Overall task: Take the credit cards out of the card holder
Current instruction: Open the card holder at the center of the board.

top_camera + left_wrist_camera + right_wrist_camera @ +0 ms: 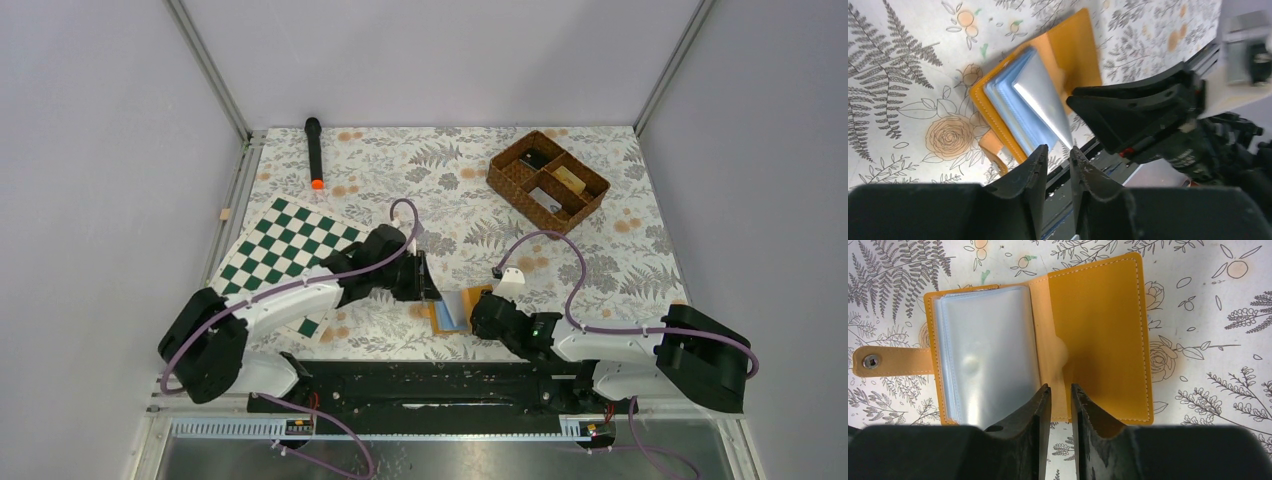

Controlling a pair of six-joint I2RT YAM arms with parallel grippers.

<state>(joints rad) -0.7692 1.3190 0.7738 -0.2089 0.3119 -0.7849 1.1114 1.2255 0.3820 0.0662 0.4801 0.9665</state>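
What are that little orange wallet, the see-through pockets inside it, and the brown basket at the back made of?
The card holder looks like smooth orange-tan leather or imitation leather: matte, with pale stitching along its edges. Its sleeves seem to be clear soft plastic, glossy and slightly cloudy. The basket appears to be woven wicker, judging by its textured brown walls, though it shows small.

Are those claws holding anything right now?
Cannot tell. Both are nearly shut: right gripper at the fold of the card holder, left gripper at one corner of a clear sleeve.
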